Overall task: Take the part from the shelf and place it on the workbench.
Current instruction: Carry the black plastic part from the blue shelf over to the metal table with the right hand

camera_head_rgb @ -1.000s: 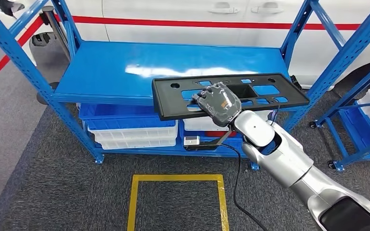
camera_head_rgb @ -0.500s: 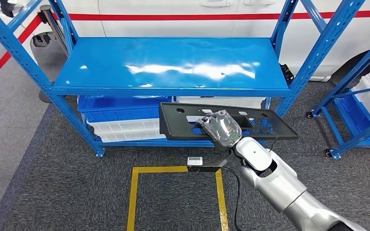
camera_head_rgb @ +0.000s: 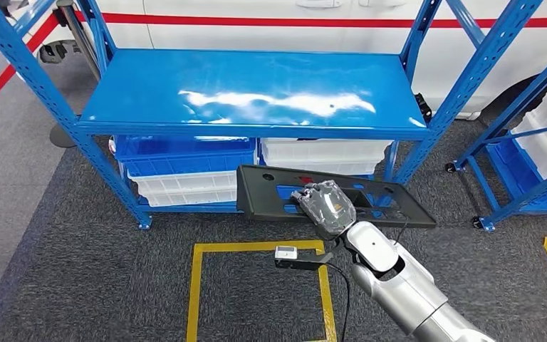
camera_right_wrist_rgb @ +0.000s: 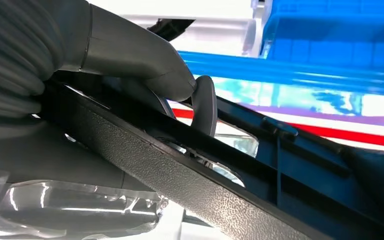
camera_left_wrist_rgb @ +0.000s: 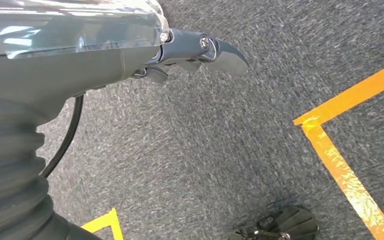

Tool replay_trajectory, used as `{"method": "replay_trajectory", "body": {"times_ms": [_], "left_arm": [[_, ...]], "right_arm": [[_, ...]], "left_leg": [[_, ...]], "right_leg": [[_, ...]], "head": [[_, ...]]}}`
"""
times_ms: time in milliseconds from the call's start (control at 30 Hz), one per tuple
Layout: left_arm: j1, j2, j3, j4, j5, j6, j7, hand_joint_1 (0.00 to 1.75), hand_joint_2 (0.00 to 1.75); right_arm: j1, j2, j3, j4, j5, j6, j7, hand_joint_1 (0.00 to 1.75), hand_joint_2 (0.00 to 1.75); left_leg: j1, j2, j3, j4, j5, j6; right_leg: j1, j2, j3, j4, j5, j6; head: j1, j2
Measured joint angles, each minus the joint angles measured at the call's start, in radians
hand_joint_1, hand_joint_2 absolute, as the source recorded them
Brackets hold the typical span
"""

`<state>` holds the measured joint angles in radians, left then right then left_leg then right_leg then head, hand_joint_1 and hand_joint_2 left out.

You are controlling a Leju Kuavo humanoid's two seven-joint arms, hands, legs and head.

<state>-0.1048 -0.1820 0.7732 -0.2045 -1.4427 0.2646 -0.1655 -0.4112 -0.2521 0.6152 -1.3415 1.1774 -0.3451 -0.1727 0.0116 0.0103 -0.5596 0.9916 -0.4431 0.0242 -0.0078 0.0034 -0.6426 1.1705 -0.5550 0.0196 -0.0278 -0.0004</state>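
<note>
The part (camera_head_rgb: 267, 194) is a long flat black plastic panel with several cut-outs. My right hand (camera_head_rgb: 325, 205) grips it near its middle and holds it level in the air, in front of the blue shelf (camera_head_rgb: 256, 96) and below its top board. In the right wrist view the fingers hook around the part's textured edge (camera_right_wrist_rgb: 190, 177). My left hand (camera_left_wrist_rgb: 130, 52) hangs over the grey carpet with nothing in it.
Blue and white bins (camera_head_rgb: 185, 167) sit on the shelf's lower level. A yellow taped square (camera_head_rgb: 256, 249) marks the carpet near me. A second blue rack (camera_head_rgb: 527, 149) with white bins stands at the right. A white vehicle with a red stripe is behind the shelf.
The part has come off the shelf's top board, drawn toward me and lower, held in my right hand. The view has shifted a little as well.
</note>
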Motion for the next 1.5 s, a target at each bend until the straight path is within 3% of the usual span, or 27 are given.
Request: {"method": "replay_trajectory", "body": {"times_ms": [67,100,133,200,233,300,400,467,533,567,600,633,733,800,867,933,967,1033,1100,1133,1167,1200,1267,1333,1400,1467,1500], "left_arm": [[0.001,0.000,0.000,0.000,0.002,-0.002,0.003,0.00,1.75],[0.002,0.000,0.000,0.000,0.001,-0.003,0.005,0.00,1.75],[0.002,0.000,0.000,0.000,-0.001,-0.004,0.006,0.00,1.75],[0.003,0.000,0.000,0.000,-0.004,-0.006,0.008,0.00,1.75],[0.003,0.000,0.000,0.000,-0.005,-0.006,0.009,0.00,1.75],[0.004,0.000,0.000,0.000,-0.005,-0.007,0.010,0.00,1.75],[0.005,0.001,0.000,0.000,-0.005,-0.010,0.012,0.00,1.75],[0.005,0.002,0.000,0.000,-0.005,-0.012,0.014,0.00,1.75],[0.005,0.003,0.000,0.000,-0.006,-0.013,0.018,0.00,1.75],[0.005,0.004,0.000,0.000,-0.006,-0.014,0.021,0.00,1.75],[0.005,0.005,0.000,0.000,-0.007,-0.015,0.025,0.00,1.75],[0.005,0.006,0.000,0.000,-0.008,-0.016,0.030,0.00,1.75],[0.003,0.009,0.000,0.000,-0.008,-0.016,0.039,0.00,1.75],[0.000,0.012,0.000,0.000,-0.008,-0.015,0.040,0.00,1.75],[-0.003,0.012,0.000,0.000,-0.008,-0.014,0.040,0.00,1.75],[-0.006,0.011,0.000,0.000,-0.009,-0.014,0.041,0.00,1.75],[-0.008,0.010,0.000,0.000,-0.009,-0.014,0.041,0.00,1.75],[-0.010,0.010,0.000,0.000,-0.009,-0.013,0.041,0.00,1.75],[-0.011,0.010,0.000,0.000,-0.009,-0.013,0.040,0.00,1.75],[-0.012,0.010,0.000,0.000,-0.008,-0.013,0.040,0.00,1.75],[-0.014,0.010,0.000,0.000,-0.008,-0.013,0.040,0.00,1.75],[-0.016,0.009,0.000,0.000,-0.007,-0.013,0.040,0.00,1.75],[-0.020,0.009,-0.001,0.000,-0.007,-0.012,0.040,0.00,1.75],[-0.022,0.009,-0.001,0.000,-0.009,-0.010,0.040,0.00,1.75],[-0.023,0.009,-0.001,0.000,-0.013,-0.009,0.040,0.00,1.75],[-0.023,0.010,-0.003,0.000,-0.016,-0.008,0.041,0.00,1.75],[-0.023,0.010,-0.004,0.000,-0.017,-0.008,0.042,0.00,1.75]], "right_arm": [[0.010,0.000,-0.008,0.001,-0.004,-0.002,0.000,1.75,1.75],[0.015,0.000,-0.012,0.002,-0.006,-0.002,0.001,1.75,1.75],[0.019,0.000,-0.016,0.002,-0.008,-0.002,0.002,1.75,1.75],[0.021,0.001,-0.027,0.003,-0.011,-0.004,0.004,1.75,1.75],[0.021,0.002,-0.033,0.003,-0.012,-0.006,0.005,1.75,1.75],[0.024,0.005,-0.045,0.002,-0.014,-0.008,0.007,1.75,1.75],[0.035,0.009,-0.060,0.002,-0.015,-0.011,0.008,1.75,1.75],[0.039,0.013,-0.069,0.000,-0.017,-0.018,0.008,1.75,1.75],[0.046,0.016,-0.077,0.000,-0.021,-0.028,0.008,1.75,1.75],[0.053,0.017,-0.081,0.000,-0.022,-0.031,0.008,1.75,1.75],[0.059,0.018,-0.084,-0.001,-0.024,-0.033,0.008,1.75,1.75],[0.064,0.019,-0.087,-0.001,-0.025,-0.034,0.008,1.75,1.75],[0.070,0.023,-0.099,-0.006,-0.026,-0.038,0.008,1.75,1.75],[0.073,0.025,-0.108,-0.012,-0.026,-0.041,0.008,1.75,1.75],[0.081,0.026,-0.117,-0.020,-0.026,-0.043,0.007,1.75,1.75],[0.090,0.027,-0.127,-0.029,-0.025,-0.044,0.007,1.75,1.75],[0.091,0.027,-0.131,-0.032,-0.025,-0.045,0.006,1.75,1.75],[0.094,0.028,-0.136,-0.038,-0.025,-0.046,0.005,1.75,1.75],[0.100,0.028,-0.140,-0.041,-0.025,-0.046,0.005,1.75,1.75],[0.103,0.028,-0.141,-0.042,-0.025,-0.046,0.005,1.75,1.75],[0.105,0.028,-0.143,-0.045,-0.025,-0.047,0.005,1.75,1.75],[0.106,0.027,-0.145,-0.048,-0.025,-0.047,0.005,1.75,1.75],[0.106,0.027,-0.152,-0.057,-0.025,-0.047,0.005,1.75,1.75],[0.108,0.027,-0.157,-0.063,-0.025,-0.049,0.005,1.75,1.75],[0.113,0.027,-0.162,-0.067,-0.025,-0.050,0.006,1.75,1.75],[0.116,0.028,-0.166,-0.072,-0.025,-0.051,0.006,1.75,1.75],[0.116,0.028,-0.167,-0.074,-0.025,-0.052,0.006,1.75,1.75]], "left_leg": [[-0.001,0.007,-0.001,0.001,0.000,0.001],[-0.001,0.011,-0.002,0.002,0.000,0.001],[-0.001,0.015,-0.001,0.004,-0.001,0.000],[-0.002,0.023,0.000,0.010,-0.006,-0.005],[-0.005,0.026,-0.002,0.014,-0.009,-0.009],[-0.011,0.037,-0.006,0.020,-0.013,-0.017],[-0.009,0.044,-0.011,0.030,-0.026,-0.033],[-0.006,0.021,-0.039,0.102,-0.076,-0.042],[-0.005,0.003,-0.096,0.239,-0.143,-0.046],[-0.005,0.000,-0.119,0.294,-0.161,-0.047],[-0.005,-0.001,-0.127,0.317,-0.160,-0.046],[-0.005,-0.002,-0.118,0.300,-0.141,-0.043],[-0.004,-0.036,-0.031,0.110,-0.045,-0.028],[-0.005,-0.059,0.000,0.038,-0.027,-0.022],[-0.004,-0.052,0.002,0.027,-0.025,-0.017],[-0.001,-0.035,0.003,0.016,-0.015,-0.007],[0.001,-0.026,0.004,0.010,-0.010,-0.002],[0.000,-0.008,0.001,0.009,-0.007,0.003],[-0.001,0.011,-0.002,0.011,-0.008,0.003],[-0.001,0.020,-0.003,0.012,-0.008,0.002],[-0.001,0.029,-0.003,0.014,-0.009,0.001],[-0.002,0.037,-0.003,0.016,-0.011,-0.001],[-0.006,0.051,-0.003,0.021,-0.015,-0.009],[-0.011,0.062,-0.003,0.022,-0.016,-0.018],[-0.010,0.069,-0.002,0.024,-0.020,-0.029],[-0.007,0.046,-0.018,0.068,-0.055,-0.039],[-0.005,0.027,-0.039,0.120,-0.088,-0.042]], "right_leg": [[-0.004,0.000,-0.058,0.118,-0.036,0.005],[-0.006,-0.001,-0.066,0.131,-0.026,0.007],[-0.008,-0.004,-0.054,0.100,0.003,0.008],[-0.008,-0.029,0.008,-0.035,0.077,0.006],[-0.006,-0.042,0.034,-0.096,0.099,0.003],[0.000,-0.054,0.050,-0.146,0.107,-0.006],[-0.001,-0.032,0.045,-0.151,0.112,-0.024],[-0.004,-0.018,0.044,-0.155,0.117,-0.036],[-0.003,-0.003,0.042,-0.155,0.120,-0.042],[-0.002,0.006,0.042,-0.154,0.120,-0.043],[-0.001,0.016,0.042,-0.153,0.120,-0.043],[-0.001,0.026,0.042,-0.151,0.120,-0.043],[0.000,0.056,0.040,-0.145,0.121,-0.040],[0.000,0.072,0.032,-0.143,0.125,-0.031],[-0.002,0.086,0.025,-0.146,0.133,-0.016],[-0.001,0.067,0.015,-0.131,0.121,-0.005],[0.000,0.048,-0.001,-0.096,0.097,-0.001],[-0.004,0.012,-0.058,0.030,0.030,0.006],[-0.007,0.004,-0.099,0.127,-0.002,0.011],[-0.008,0.002,-0.093,0.122,0.010,0.013],[-0.009,-0.004,-0.066,0.076,0.038,0.013],[-0.009,-0.016,-0.026,0.002,0.069,0.011],[-0.003,-0.045,0.037,-0.116,0.105,0.001],[0.005,-0.049,0.047,-0.145,0.108,-0.011],[0.002,-0.031,0.044,-0.150,0.114,-0.023],[-0.003,-0.017,0.044,-0.156,0.121,-0.035],[-0.004,-0.010,0.044,-0.157,0.123,-0.040]], "head": [[0.000,0.000],[0.000,0.000],[0.000,0.000],[0.000,0.000],[0.000,0.000],[0.000,0.000],[0.000,0.000],[0.000,0.000],[0.000,0.000],[0.000,0.000],[0.000,0.000],[0.000,0.000],[0.000,0.000],[0.000,0.000],[0.000,0.000],[0.000,0.000],[0.000,0.000],[0.000,0.000],[0.000,0.000],[0.000,0.000],[0.000,0.000],[0.000,0.000],[0.000,0.000],[0.000,0.000],[0.000,0.000],[0.000,0.000],[0.000,0.000]]}}
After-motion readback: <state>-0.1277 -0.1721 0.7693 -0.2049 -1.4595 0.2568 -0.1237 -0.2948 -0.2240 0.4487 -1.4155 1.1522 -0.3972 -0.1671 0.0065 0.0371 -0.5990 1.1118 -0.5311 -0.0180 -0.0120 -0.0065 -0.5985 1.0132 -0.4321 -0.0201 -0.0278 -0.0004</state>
